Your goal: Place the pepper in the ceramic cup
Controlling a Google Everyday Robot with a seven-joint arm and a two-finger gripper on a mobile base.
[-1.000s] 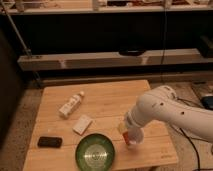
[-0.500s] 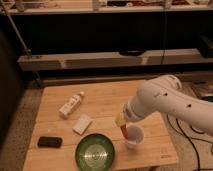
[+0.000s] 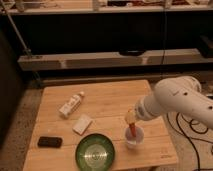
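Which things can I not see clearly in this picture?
- End effector, above the cup: the arm hides its grip on the pepper.
- Pepper's lower tip: hidden by the cup's wall.
- Bottle label: too small to read.
- Arm: cut off by the right edge.

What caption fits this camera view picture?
The tool lowers the pepper into the ceramic cup beside the green plate.

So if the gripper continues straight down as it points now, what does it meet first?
Most likely the ceramic cup. The gripper hangs just above it, holding the pepper, whose lower end already reaches the cup's opening. Depth is hard to judge, but the cup looks directly below.
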